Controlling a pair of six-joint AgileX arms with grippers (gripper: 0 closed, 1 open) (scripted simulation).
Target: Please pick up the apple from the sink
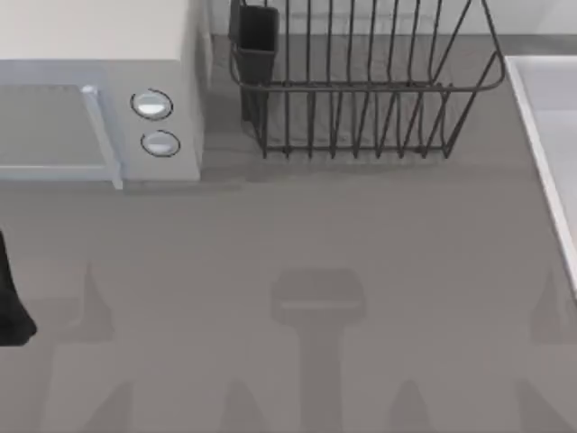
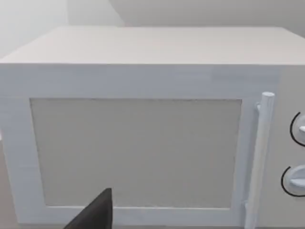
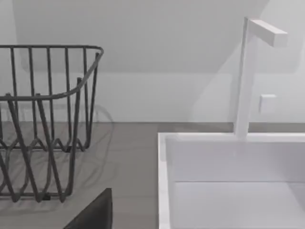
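Note:
The sink (image 1: 539, 108) is a pale basin with a raised rim at the table's far right edge. In the right wrist view the sink (image 3: 164, 162) lies just ahead, and the part of its floor in view is bare. The apple is out of view. A dark corner of my right gripper (image 3: 95, 212) shows in front of the sink's rim. My left arm sits parked at the table's left edge, a black part of it (image 1: 11, 302) in the top view. A dark corner of my left gripper (image 2: 95, 213) faces the microwave door.
A white microwave (image 1: 99, 108) with two round knobs stands at the back left. A dark wire dish rack (image 1: 361, 90) holding a dark cup (image 1: 255, 41) stands at the back middle, left of the sink. A white faucet (image 3: 245, 76) rises behind the basin.

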